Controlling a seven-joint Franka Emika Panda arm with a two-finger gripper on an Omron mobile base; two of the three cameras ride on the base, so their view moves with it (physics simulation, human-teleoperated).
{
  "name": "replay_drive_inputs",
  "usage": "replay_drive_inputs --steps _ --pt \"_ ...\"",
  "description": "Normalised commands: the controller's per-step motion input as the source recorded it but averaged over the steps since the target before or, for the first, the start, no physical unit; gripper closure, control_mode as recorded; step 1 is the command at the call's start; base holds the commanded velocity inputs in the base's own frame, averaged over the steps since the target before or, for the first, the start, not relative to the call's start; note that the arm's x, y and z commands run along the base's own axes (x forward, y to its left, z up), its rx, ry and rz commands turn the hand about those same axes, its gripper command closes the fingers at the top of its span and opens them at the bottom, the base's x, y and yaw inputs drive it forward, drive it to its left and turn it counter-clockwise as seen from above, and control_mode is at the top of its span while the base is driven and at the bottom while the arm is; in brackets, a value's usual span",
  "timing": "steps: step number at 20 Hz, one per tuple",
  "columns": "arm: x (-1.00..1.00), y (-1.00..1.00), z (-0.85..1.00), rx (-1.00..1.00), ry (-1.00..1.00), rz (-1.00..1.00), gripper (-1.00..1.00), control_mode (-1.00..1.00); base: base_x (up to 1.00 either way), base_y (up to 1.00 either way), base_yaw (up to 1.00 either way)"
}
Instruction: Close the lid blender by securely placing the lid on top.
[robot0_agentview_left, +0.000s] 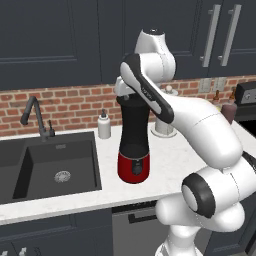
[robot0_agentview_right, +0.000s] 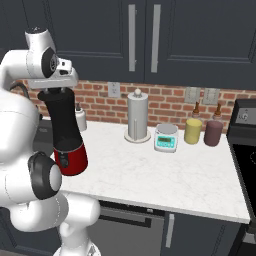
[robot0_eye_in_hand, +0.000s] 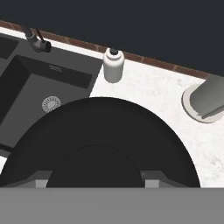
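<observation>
Lid (robot0_eye_in_hand: 100, 140) dead under my gripper (robot0_eye_in_hand: 94, 181), atop blender (robot0_agentview_left: 134, 145) jar, axis vertical; grip state: can't tell.

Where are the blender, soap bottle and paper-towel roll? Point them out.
blender (robot0_agentview_left: 133, 167): left base view, red base.
soap bottle (robot0_eye_in_hand: 113, 66): hand view, white body.
paper-towel roll (robot0_agentview_right: 137, 116): right base view, middle of roll.

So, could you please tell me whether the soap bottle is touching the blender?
Apart. The left base view shows bare white counter between the soap bottle by the brick wall and the blender standing nearer the front; the hand view shows the same gap.
</observation>
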Motion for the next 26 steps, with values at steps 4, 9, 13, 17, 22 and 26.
replay_drive_inputs --steps 4,9,13,17,22,26 --pt "0.11 0.0 -0.23 0.0 -0.03 -0.02 1.0 -1.0 0.0 0.0 0.0" --pt "0.12 -0.04 -0.2 0.0 -0.03 -0.04 1.0 -1.0 0.0 0.0 0.0" --pt "0.16 -0.08 -0.17 0.0 -0.02 -0.05 1.0 -1.0 0.0 0.0 0.0" --pt "0.2 -0.1 -0.14 0.0 -0.01 -0.06 1.0 -1.0 0.0 0.0 0.0" --pt "0.21 -0.11 -0.13 0.0 0.0 -0.06 1.0 -1.0 0.0 0.0 0.0" --pt "0.23 0.0 -0.15 0.0 0.0 -0.04 1.0 -1.0 0.0 0.0 0.0"
